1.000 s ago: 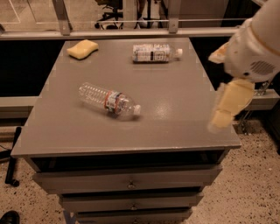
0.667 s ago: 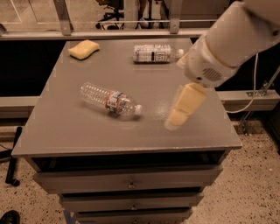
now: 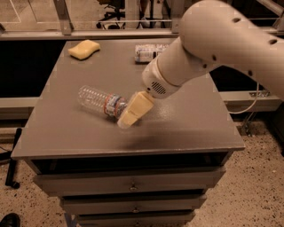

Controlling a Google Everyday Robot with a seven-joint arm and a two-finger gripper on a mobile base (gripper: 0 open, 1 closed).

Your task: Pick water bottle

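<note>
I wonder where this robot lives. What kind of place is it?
Probably a lab or office workroom: a grey drawer cabinet, a speckled floor, an office chair behind. The gripper is at the water bottle lying on the cabinet.

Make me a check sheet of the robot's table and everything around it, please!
Surface: grey table top, on a drawer cabinet.
Job's things: water bottle lying on its side, left of centre.
Clutter: yellow sponge at the far left corner; white-labelled bottle lying near the far edge, partly behind the arm.
Grippers: gripper low over the table at the water bottle's label end; contact unclear.
Cables: pale cable hanging at the right.
Surroundings: speckled floor; office chair beyond the table.
</note>
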